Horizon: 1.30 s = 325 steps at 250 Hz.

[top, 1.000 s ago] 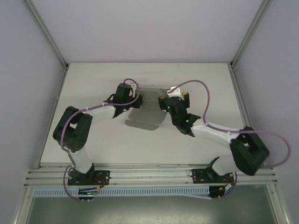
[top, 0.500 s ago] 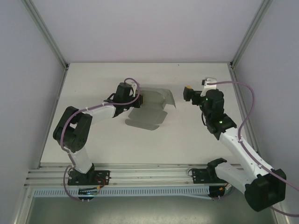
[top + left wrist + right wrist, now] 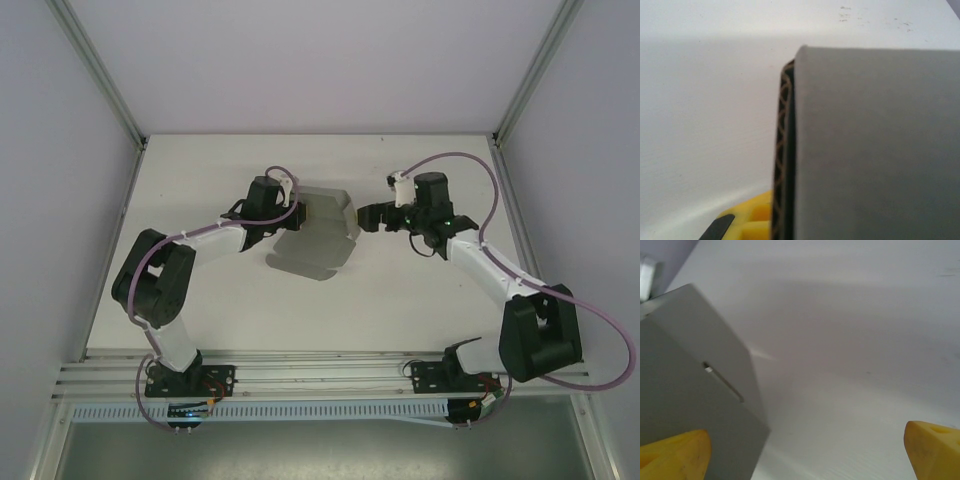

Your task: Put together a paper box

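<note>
While the left pincer (image 3: 303,212) pinches the left edge of the partly folded grey paper box (image 3: 318,238) on the tabletop (image 3: 250,310), the right pincer (image 3: 368,217) stands spread just beside its raised right flap.

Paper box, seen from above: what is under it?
White table shows all around the paper box, and its near flap seems to lie on it. The left gripper is shut on its left edge. Anything beneath the cardboard is covered.
</note>
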Available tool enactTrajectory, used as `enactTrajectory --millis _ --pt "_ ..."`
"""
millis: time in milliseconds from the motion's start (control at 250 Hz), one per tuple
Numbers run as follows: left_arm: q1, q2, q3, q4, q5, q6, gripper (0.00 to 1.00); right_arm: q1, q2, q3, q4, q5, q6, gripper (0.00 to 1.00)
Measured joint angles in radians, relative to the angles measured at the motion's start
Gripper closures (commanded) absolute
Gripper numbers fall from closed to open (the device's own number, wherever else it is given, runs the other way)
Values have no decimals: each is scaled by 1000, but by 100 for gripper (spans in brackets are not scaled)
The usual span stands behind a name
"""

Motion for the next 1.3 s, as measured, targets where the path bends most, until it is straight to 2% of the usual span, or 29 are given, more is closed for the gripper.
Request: enactTrajectory --millis 152,444,727,1035,1151,1299 --pt "-1 -8 0 0 3 6 100 40 51 32 0 -42 -19 2" --pt "3 -9 0 -39 -46 19 100 84 123 60 13 -14 -23 4" --pt "3 -9 0 -52 -89 18 100 103 114 64 -21 19 -46 10" --pt "1 -9 32 -73 -98 19 100 156 87 64 -43 -16 -82 14" --pt "0 -9 35 -70 -87 20 100 159 103 79 -43 2 -80 23" --pt "-2 -9 35 -69 -68 23 100 182 150 127 -33 109 -80 38"
